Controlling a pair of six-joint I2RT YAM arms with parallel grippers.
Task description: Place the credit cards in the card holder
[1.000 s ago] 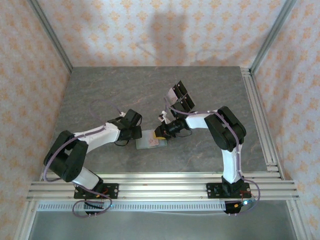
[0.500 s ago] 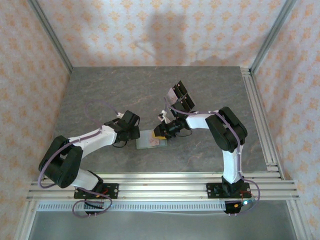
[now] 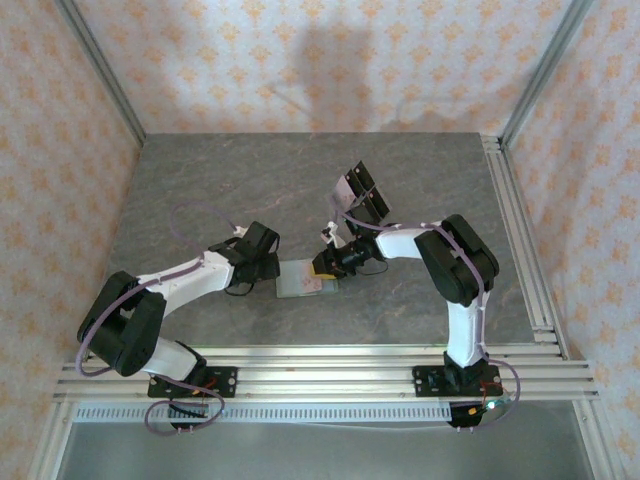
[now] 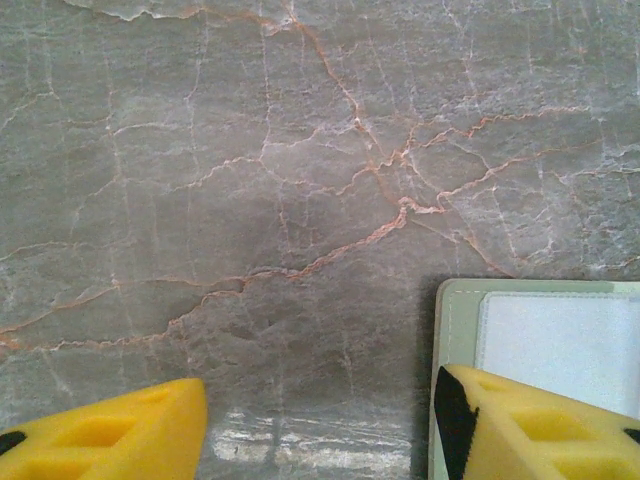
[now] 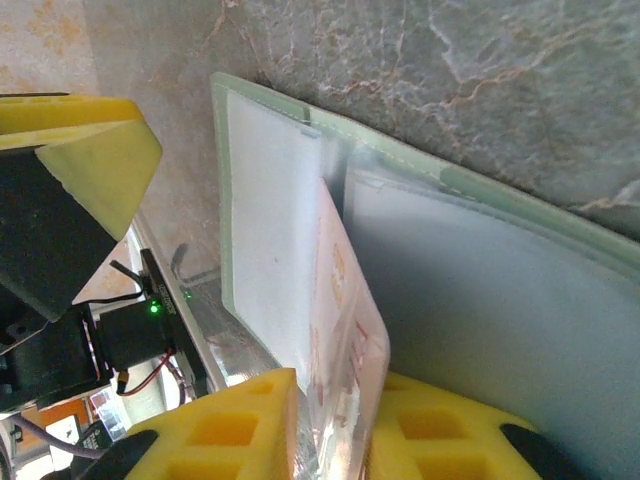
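Overhead, I see the holder (image 3: 303,281) between both arms. My right wrist view adds detail: the right gripper (image 5: 335,405) is open around a pink card (image 5: 348,300) at its open fold. The left gripper (image 4: 318,405) is spread wide at its corner.

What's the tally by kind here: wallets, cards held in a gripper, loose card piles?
wallet: 1
cards held in a gripper: 0
pile of black cards: 1 (the cards overlap, so their number is unclear)
Total: 2
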